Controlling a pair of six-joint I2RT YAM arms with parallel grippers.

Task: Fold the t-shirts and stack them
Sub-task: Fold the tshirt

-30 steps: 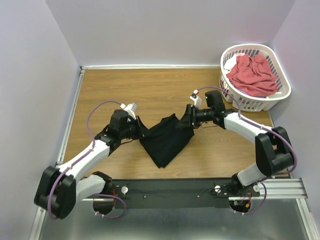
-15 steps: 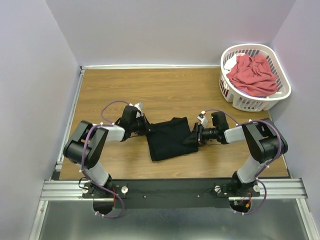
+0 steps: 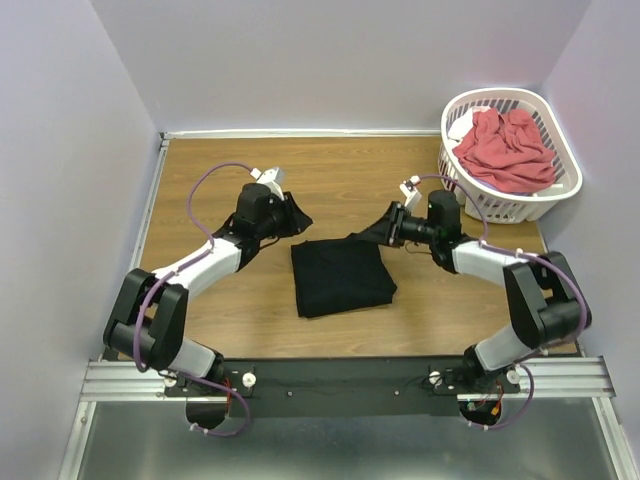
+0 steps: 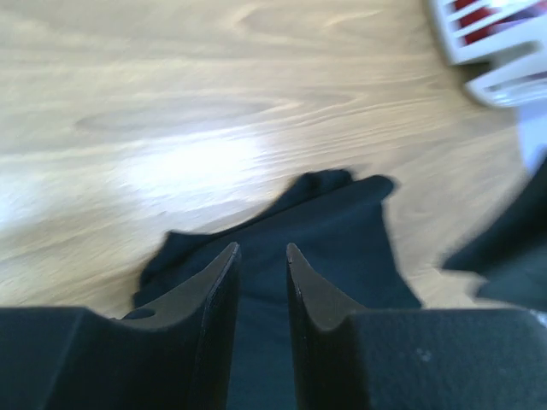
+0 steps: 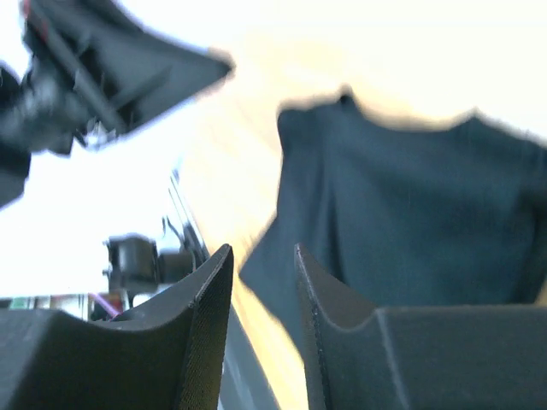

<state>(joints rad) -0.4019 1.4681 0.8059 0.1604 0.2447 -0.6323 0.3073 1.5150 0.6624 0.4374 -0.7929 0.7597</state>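
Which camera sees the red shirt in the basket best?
Top external: the red shirt sits heaped in the white basket. Left wrist shows only blurry red slivers through its slots; right wrist shows none.

The folded t-shirt [image 3: 340,277] lies flat on the table [image 3: 240,170], about midway across and nearer the front edge, right between the two arms. The left gripper [image 3: 291,217] sits just behind its far left corner, and the right gripper [image 3: 372,233] is by its far right corner. Over at the table's far right corner stands the basket [image 3: 566,176], with a second t-shirt [image 3: 508,150] heaped inside it.
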